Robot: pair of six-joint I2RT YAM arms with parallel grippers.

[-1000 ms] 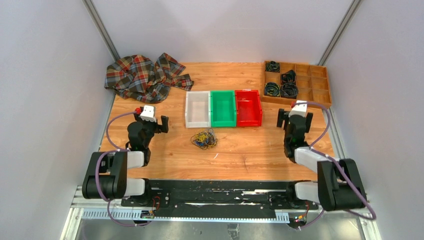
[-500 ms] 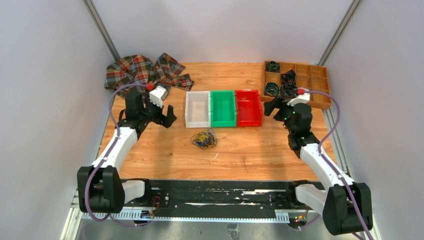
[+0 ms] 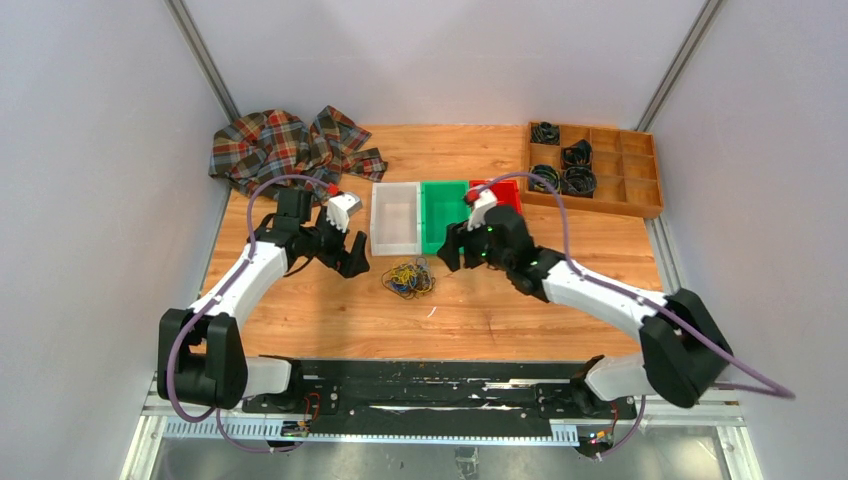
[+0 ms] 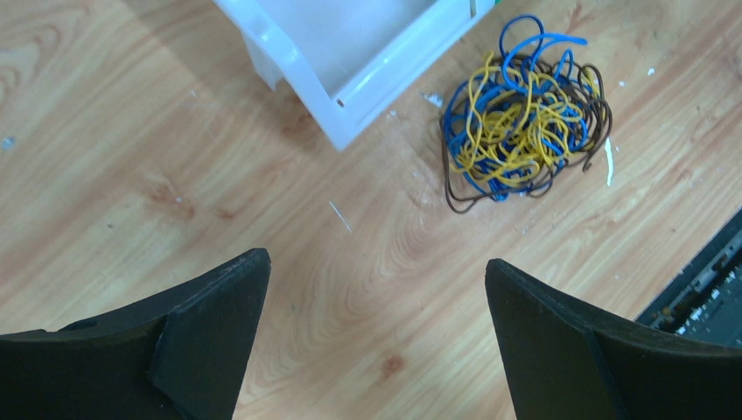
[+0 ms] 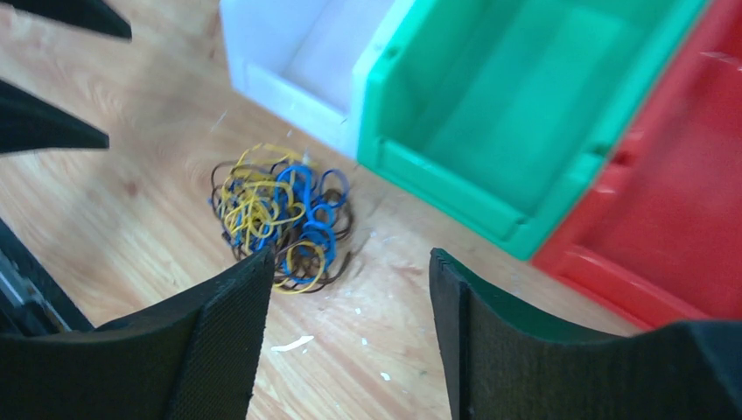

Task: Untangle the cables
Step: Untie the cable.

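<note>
Both arms are in over the table (image 4: 131,175) now, and the cables (image 3: 408,279) lie between the two grippers, one tight bundle of yellow, blue and dark wire; the left gripper (image 3: 352,258) hangs to one side of it, the right gripper (image 3: 452,256) to the other, neither touching. From the left wrist, the left gripper (image 4: 376,267) has its jaws spread wide with nothing but bare wood between them; the cables (image 4: 522,114) sit ahead of it and off past its right-hand finger, just beside the corner of the white bin (image 4: 289,61). From the right wrist, the right gripper (image 5: 350,258) shows its jaws parted too, nothing held; the cables (image 5: 278,226) lie just ahead, over toward its left-hand finger, with the green bin (image 5: 437,184) ahead on the other side and the red bin (image 5: 630,271) beyond that.

So where does the job stand? At the very start, by my reading; every loop is wound into the one knot, no strand lies pulled free that I can see (the dark wire rings the outside, yellow packs the middle). All of it is left: take a hold on each side, draw the colours apart, lay them out separately.
</note>
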